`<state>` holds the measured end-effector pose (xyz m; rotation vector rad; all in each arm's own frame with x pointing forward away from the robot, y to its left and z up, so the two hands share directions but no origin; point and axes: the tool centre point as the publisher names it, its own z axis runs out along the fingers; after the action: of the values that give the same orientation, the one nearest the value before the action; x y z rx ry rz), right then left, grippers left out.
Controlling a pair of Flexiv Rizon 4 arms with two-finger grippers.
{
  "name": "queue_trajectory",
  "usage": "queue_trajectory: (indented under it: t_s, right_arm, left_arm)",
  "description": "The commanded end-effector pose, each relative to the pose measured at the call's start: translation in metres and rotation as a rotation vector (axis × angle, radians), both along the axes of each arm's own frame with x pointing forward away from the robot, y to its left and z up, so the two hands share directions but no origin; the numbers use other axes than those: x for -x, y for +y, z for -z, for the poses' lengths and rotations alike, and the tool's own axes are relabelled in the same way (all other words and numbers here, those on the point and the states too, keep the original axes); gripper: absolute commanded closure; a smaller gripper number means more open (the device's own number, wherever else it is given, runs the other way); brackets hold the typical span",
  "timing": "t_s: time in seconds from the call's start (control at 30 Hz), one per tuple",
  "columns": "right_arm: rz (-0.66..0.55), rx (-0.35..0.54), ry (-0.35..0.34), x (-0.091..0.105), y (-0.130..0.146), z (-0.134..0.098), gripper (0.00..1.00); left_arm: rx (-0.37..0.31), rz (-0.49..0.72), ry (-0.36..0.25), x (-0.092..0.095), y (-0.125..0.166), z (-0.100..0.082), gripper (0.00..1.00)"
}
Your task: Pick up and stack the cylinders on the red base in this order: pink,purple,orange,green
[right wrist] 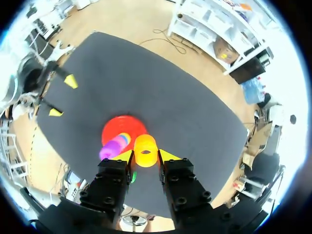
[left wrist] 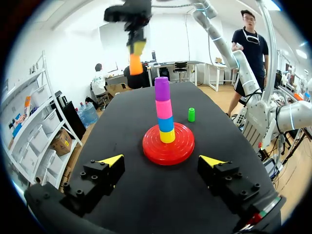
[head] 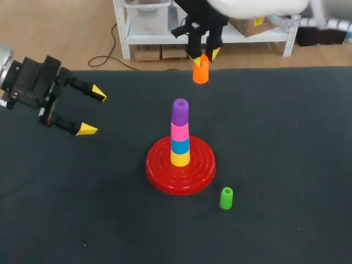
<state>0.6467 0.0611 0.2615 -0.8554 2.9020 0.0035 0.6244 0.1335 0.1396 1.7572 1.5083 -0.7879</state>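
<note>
On the red base (head: 159,176) stands a stack of yellow, blue, pink and purple cylinders, the purple cylinder (head: 180,111) on top. My right gripper (head: 202,55) hangs high over the table's far side, shut on the orange cylinder (head: 201,70). In the right wrist view the orange cylinder (right wrist: 145,150) sits between the yellow fingertips, with the base (right wrist: 117,130) and stack far below. The green cylinder (head: 226,198) stands on the table by the base's front right. My left gripper (head: 91,111) is open at the left, well away from the base; its wrist view shows the stack (left wrist: 164,108) ahead.
The black table (head: 286,143) stretches around the base on all sides. Its far edge runs just behind the right gripper.
</note>
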Motion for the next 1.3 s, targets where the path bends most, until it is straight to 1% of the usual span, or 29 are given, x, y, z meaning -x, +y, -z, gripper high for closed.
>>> queue_trajectory:
  t_s: [0.03,0.2,0.47,0.77,1.1,1.3]
  right_arm:
    - [-0.028,-0.025,-0.057,0.034,-0.002,-0.017,1.00]
    - [-0.074,-0.015,-0.056,0.048,0.012,-0.012,1.00]
    - [-0.117,0.003,-0.031,0.059,0.030,0.004,1.00]
    - [-0.120,0.023,-0.013,0.055,0.037,0.023,1.00]
    - [-0.110,-0.001,-0.024,0.052,0.041,0.024,1.00]
    - [-0.106,0.023,-0.018,0.050,0.042,0.032,1.00]
  left_arm:
    - [0.003,0.002,-0.003,0.000,0.001,0.001,0.00]
    - [0.003,0.002,-0.003,0.000,0.001,0.001,0.00]
    - [0.003,0.002,-0.003,0.000,0.001,0.001,0.00]
    - [0.003,0.002,-0.003,0.000,0.001,0.001,0.00]
    - [0.003,0.002,-0.003,0.000,0.001,0.001,0.00]
    - [0.003,0.002,-0.003,0.000,0.001,0.001,0.00]
